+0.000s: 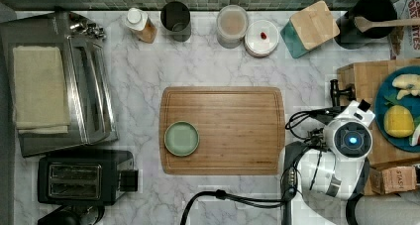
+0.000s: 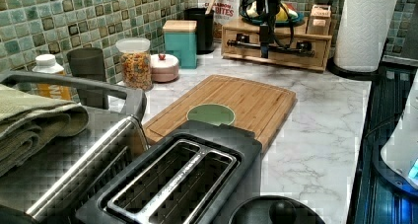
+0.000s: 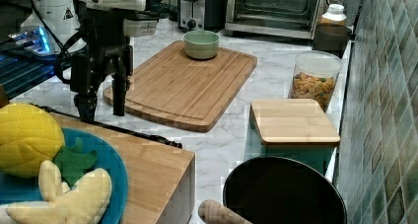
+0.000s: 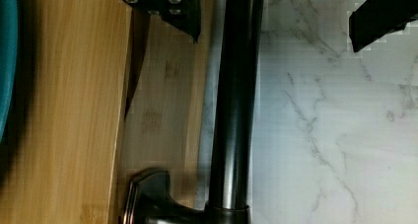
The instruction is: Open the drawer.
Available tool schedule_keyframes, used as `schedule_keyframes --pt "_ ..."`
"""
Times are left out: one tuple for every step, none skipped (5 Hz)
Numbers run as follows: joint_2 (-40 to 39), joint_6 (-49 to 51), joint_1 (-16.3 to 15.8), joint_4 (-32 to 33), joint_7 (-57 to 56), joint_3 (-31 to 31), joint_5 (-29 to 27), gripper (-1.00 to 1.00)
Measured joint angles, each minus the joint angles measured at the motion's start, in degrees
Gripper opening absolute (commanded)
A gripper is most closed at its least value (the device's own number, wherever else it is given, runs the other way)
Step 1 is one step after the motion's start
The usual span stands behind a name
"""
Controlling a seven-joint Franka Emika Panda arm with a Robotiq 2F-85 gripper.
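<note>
The drawer [image 2: 291, 53] sits in a small light-wood box at the top view's right edge, and its front looks flush with the box in the left view. Its long black bar handle [image 4: 235, 110] runs along the front panel on posts [image 4: 148, 199], and one end of the handle [image 1: 338, 91] pokes out past the arm. My gripper [image 3: 103, 114] hangs at a slight tilt over the handle and is open. One finger [image 4: 162, 9] is on the wood side of the bar and the other finger [image 4: 382, 17] is on the marble side, so the bar lies between them without being clamped.
A teal plate [image 1: 384, 93] of toy fruit rests on top of the drawer box. A cutting board [image 1: 233, 131] with a green bowl [image 1: 182, 138] lies mid-counter. A toaster [image 1: 81, 178], toaster oven [image 1: 84, 86], jars along the back wall and a paper towel roll [image 2: 365, 26] surround it.
</note>
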State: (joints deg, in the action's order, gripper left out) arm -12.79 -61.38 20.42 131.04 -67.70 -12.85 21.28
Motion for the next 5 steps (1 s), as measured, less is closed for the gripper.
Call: schedule_keyframes --pt "-1.5 0.0 0.4 -0.4 0.0 0.0 -4.8 1.0" --pt "-3.6 0.0 0.2 -0.9 0.0 0.1 -6.1 1.0" --pt "-4.4 -0.4 0.3 -1.2 0.0 0.1 -6.2 1.0" --pt "-4.8 0.3 0.4 -1.9 0.0 0.4 -7.2 1.0" --pt "-5.3 -1.0 0.6 -2.1 0.0 0.5 -11.1 1.0"
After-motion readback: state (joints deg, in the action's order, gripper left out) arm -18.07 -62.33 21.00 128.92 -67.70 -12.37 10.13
